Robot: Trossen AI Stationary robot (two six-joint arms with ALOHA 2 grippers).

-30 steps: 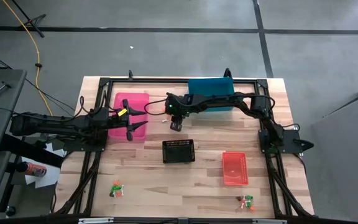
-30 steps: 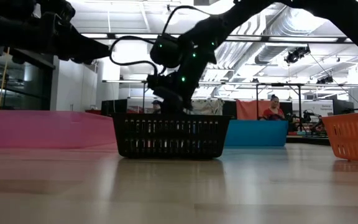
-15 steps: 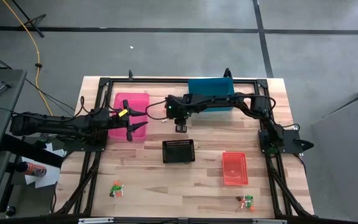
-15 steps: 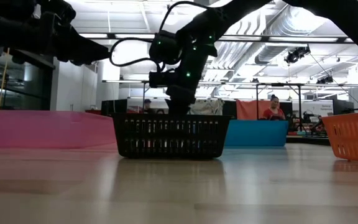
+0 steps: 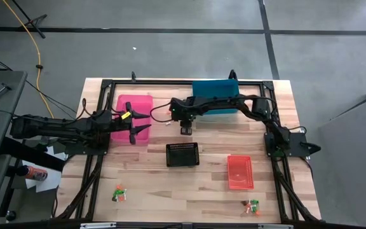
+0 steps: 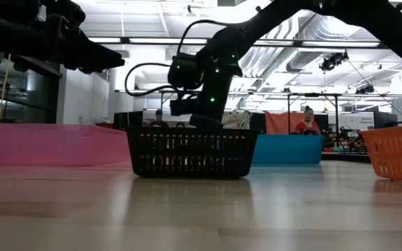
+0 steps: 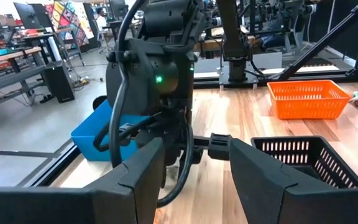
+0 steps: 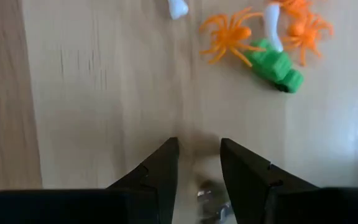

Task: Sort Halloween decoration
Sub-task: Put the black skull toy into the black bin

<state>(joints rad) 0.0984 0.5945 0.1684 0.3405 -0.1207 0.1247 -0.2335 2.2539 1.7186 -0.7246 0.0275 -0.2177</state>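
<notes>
In the right wrist view a small cluster of Halloween decoration lies on the wood: two orange spiders (image 8: 229, 34), a green piece (image 8: 277, 67) and white pieces (image 8: 271, 25). My right gripper (image 8: 199, 155) points steeply down at bare table just short of them, open, with nothing between its fingertips. In the high view it (image 5: 185, 129) hangs between the pink bin and the blue bin. The black basket hides its fingertips in the low view. My left gripper (image 5: 142, 131) waits open and level over the pink bin's right side.
A pink bin (image 5: 135, 105) and a blue bin (image 5: 215, 95) stand at the far side, a black basket (image 5: 182, 154) in the middle, and a red bin (image 5: 239, 172) to its right. Two more trinket piles (image 5: 119, 193) (image 5: 253, 207) lie near the front edge.
My right gripper has tipped to point more steeply down, rolled about its own line and sunk a little behind the black basket. Its fingers keep the same gap. The left arm has kept still.
</notes>
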